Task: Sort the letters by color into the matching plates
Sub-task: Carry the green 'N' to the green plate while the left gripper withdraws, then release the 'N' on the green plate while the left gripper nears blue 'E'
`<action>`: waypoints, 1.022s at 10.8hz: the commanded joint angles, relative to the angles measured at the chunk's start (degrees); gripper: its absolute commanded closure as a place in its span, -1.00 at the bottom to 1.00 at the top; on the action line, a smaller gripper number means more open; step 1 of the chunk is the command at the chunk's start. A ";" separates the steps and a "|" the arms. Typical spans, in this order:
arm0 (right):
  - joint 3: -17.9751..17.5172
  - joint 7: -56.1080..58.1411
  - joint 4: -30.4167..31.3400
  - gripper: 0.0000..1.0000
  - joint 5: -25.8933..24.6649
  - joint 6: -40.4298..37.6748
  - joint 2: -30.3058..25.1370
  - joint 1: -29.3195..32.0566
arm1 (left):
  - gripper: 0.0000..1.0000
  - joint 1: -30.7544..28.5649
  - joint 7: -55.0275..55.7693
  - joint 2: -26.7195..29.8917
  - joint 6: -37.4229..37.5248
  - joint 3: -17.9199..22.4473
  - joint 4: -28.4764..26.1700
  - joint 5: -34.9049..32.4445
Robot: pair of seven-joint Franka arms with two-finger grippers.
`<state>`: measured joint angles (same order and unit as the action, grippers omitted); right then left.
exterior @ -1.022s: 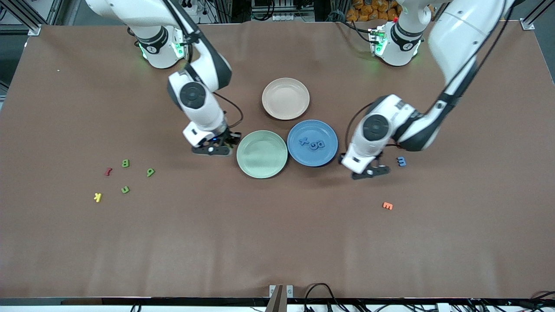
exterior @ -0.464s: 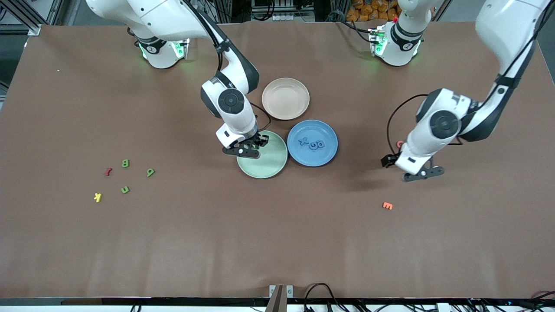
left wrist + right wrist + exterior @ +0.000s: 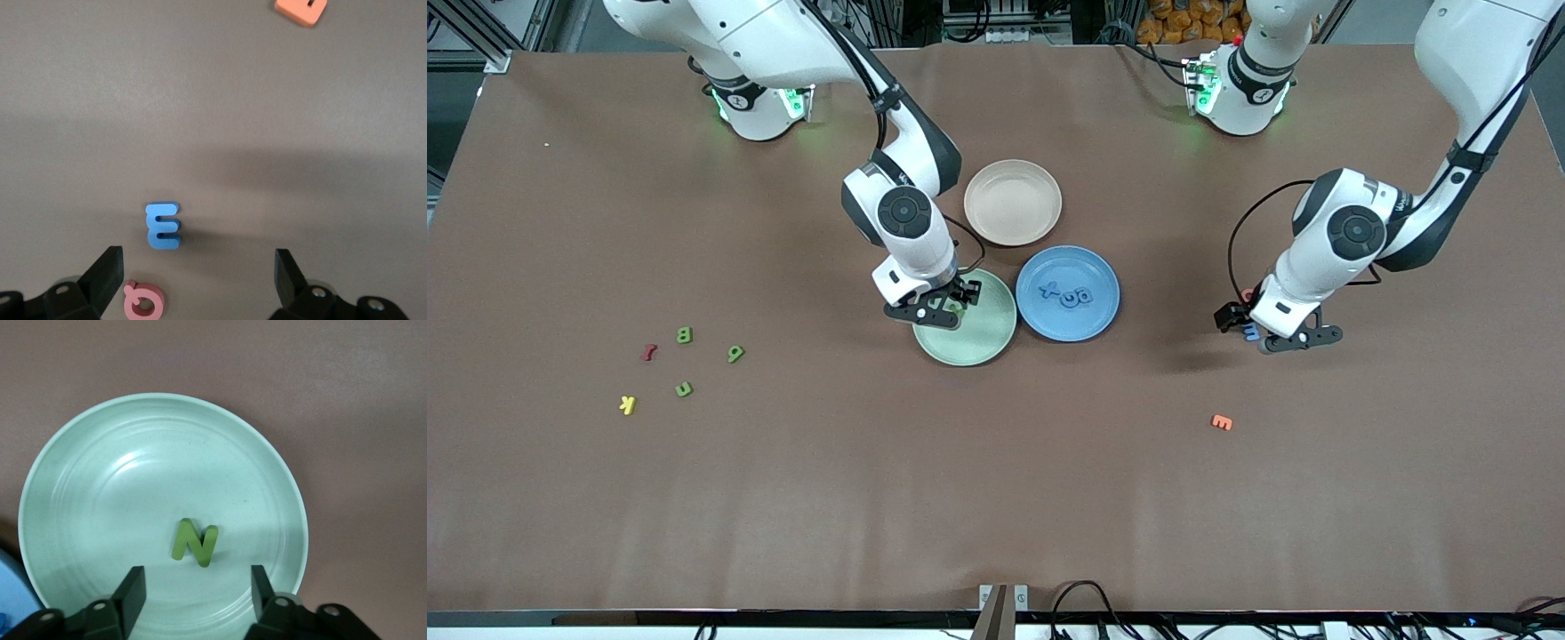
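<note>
The right gripper (image 3: pixel 945 308) hangs over the green plate (image 3: pixel 983 338), at the rim toward the right arm's end of the table. In the right wrist view its fingers (image 3: pixel 131 590) stand apart with nothing between them, and a green N (image 3: pixel 195 543) lies free on the plate's floor just ahead of the fingertips — loose, not pinched. The mint plate (image 3: pixel 87 493) fills most of that view, with a sliver of the blue plate at its edge.

The left gripper (image 3: pixel 1267 331) hovers low over the bare table toward the left arm's end, its fingers (image 3: pixel 107 273) spread wide. Between them in the left wrist view lies a blue E (image 3: pixel 163 226), flat on the tabletop and untouched; a pink letter (image 3: pixel 143 300) sits just beside it, close to one finger, and an orange letter (image 3: pixel 301 9) lies well apart.

The blue plate (image 3: pixel 1092 316) touches the green one on the side toward the left arm and holds three blue letters (image 3: pixel 1066 293) in a short row. A beige-pink plate (image 3: pixel 1013 202) sits farther from the front camera, near both.

Toward the right arm's end of the table — well apart from the plates — lie three green letters (image 3: pixel 684 335), with a red letter (image 3: pixel 648 352) and a yellow letter (image 3: pixel 627 405) among them.
</note>
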<state>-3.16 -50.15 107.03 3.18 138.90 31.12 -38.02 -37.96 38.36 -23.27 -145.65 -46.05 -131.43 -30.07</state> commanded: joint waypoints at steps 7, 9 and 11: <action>0.43 16.82 -0.33 -1.00 -0.28 -9.43 -6.15 20.68 | -1.00 -2.65 1.54 -4.14 -6.22 3.33 -2.07 -8.42; 0.52 20.86 0.11 -1.00 -0.28 -9.79 -6.60 25.52 | -1.00 -2.47 1.54 -4.94 -6.84 4.13 -1.55 -9.74; 0.70 26.20 2.65 -1.00 -0.28 -8.04 -7.12 30.87 | -1.00 -2.12 1.54 -6.17 -6.84 4.39 -1.02 -9.83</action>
<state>-1.64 -29.13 106.07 3.08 129.43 25.87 -12.45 -40.31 38.52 -27.91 -151.67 -41.97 -133.33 -37.67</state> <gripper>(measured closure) 0.000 0.000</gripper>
